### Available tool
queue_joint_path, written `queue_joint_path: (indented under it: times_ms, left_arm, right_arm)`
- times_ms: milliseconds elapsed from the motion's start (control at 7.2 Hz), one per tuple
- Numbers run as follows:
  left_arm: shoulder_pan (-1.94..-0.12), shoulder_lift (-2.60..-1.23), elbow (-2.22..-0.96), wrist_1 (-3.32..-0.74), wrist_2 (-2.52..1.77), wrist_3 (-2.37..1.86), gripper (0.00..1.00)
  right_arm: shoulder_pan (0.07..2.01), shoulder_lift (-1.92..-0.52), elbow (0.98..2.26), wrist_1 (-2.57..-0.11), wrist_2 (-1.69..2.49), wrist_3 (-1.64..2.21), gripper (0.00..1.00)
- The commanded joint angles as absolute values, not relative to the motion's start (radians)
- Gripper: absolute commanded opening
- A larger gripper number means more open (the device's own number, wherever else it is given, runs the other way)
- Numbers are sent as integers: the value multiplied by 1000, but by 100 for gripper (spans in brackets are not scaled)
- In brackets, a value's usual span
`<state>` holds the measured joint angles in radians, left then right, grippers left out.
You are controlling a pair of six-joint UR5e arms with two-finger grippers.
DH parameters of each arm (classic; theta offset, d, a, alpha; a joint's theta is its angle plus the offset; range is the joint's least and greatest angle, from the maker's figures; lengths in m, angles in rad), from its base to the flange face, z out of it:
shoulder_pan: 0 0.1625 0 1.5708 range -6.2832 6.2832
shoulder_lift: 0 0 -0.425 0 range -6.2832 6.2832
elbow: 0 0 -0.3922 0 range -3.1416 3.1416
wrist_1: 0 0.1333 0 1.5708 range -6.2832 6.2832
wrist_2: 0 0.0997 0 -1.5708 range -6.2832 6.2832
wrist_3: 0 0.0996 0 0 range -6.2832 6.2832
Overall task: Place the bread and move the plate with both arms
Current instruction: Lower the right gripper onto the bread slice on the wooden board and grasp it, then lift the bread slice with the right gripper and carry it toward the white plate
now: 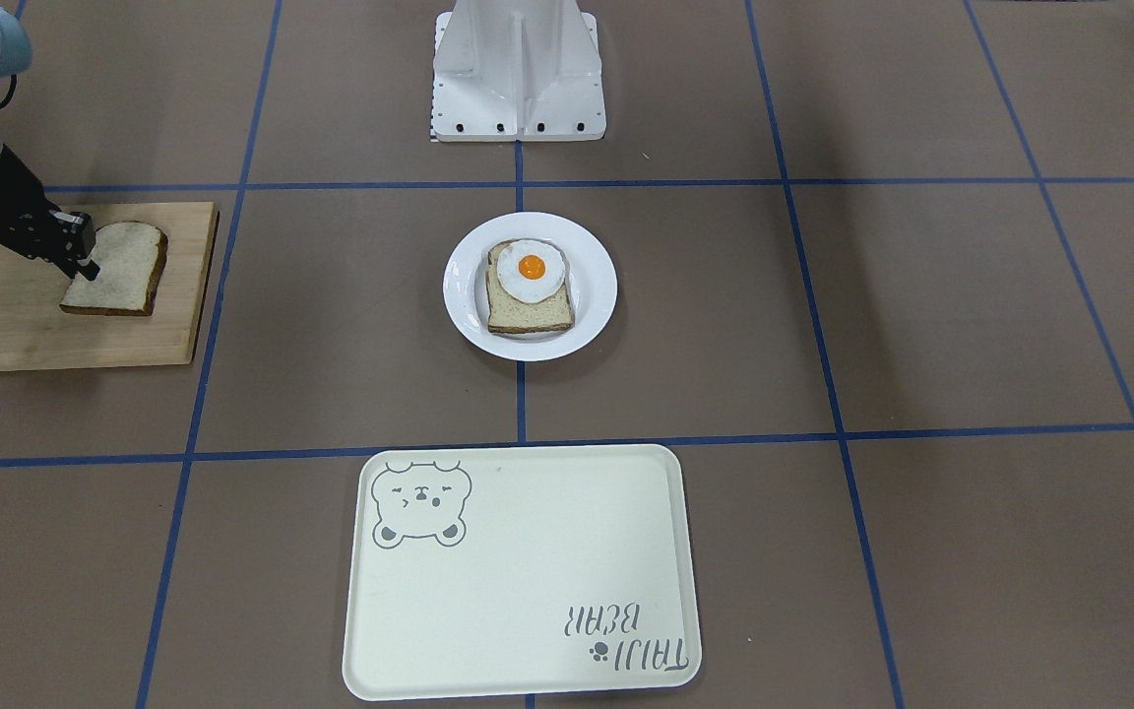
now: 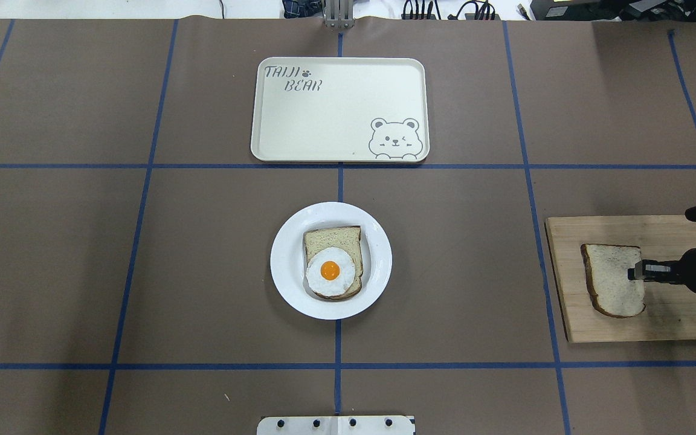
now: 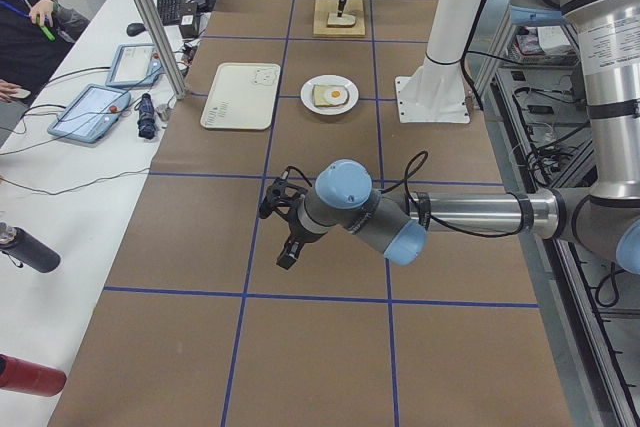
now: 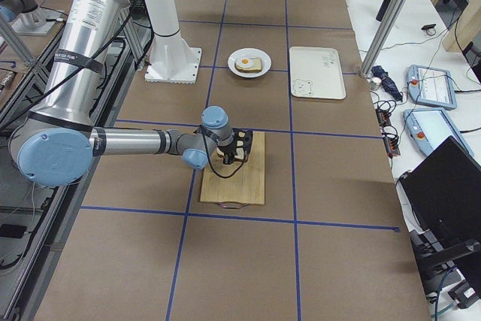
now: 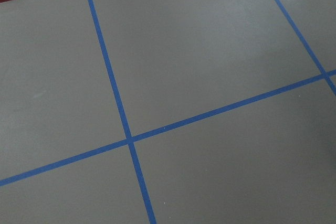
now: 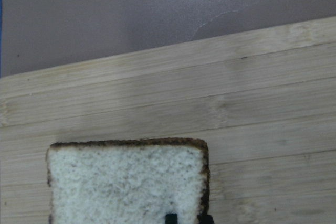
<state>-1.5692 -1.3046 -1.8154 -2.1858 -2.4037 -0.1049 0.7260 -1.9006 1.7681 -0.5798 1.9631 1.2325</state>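
Note:
The bread [image 1: 124,271] lies on a wooden cutting board [image 1: 16,330] at the robot's right. My right gripper [image 1: 87,264] has its narrow jaws closing on the bread's edge; in the overhead view the right gripper [image 2: 635,271] sits on the bread [image 2: 605,278]. The right wrist view shows the bread [image 6: 121,182] with the fingertips [image 6: 170,218] at its crust. The white plate [image 1: 459,295] at the table's middle carries a slice topped with a fried egg [image 1: 531,268]. My left gripper [image 3: 286,250] shows only in the exterior left view, over bare table; I cannot tell whether it is open or closed.
A cream bear tray [image 2: 336,121] lies beyond the plate [image 2: 284,260], on the operators' side. The white base post [image 1: 518,79] stands on the robot's side of the plate. The left wrist view shows only brown table with blue tape lines [image 5: 128,140].

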Motion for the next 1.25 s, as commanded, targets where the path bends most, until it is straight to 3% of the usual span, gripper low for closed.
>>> queue_joint_path:
  times_ms: [0,556,1111]
  left_arm:
    - [-1569,-1302,-1816,-2186,-2404,-106,99]
    - [-1569,-1302,-1821,-2184,-2405,-109,99]
    - [-1568,-1302,-1821,-2184,-2405,-113,99]
  right_arm:
    - [726,-1902,1781,-580,1968,1227,0]
    - [904,-1896,1790,-580,2174,1096,0]
    - [1107,-1783,1779,-577,2485,1085,0]
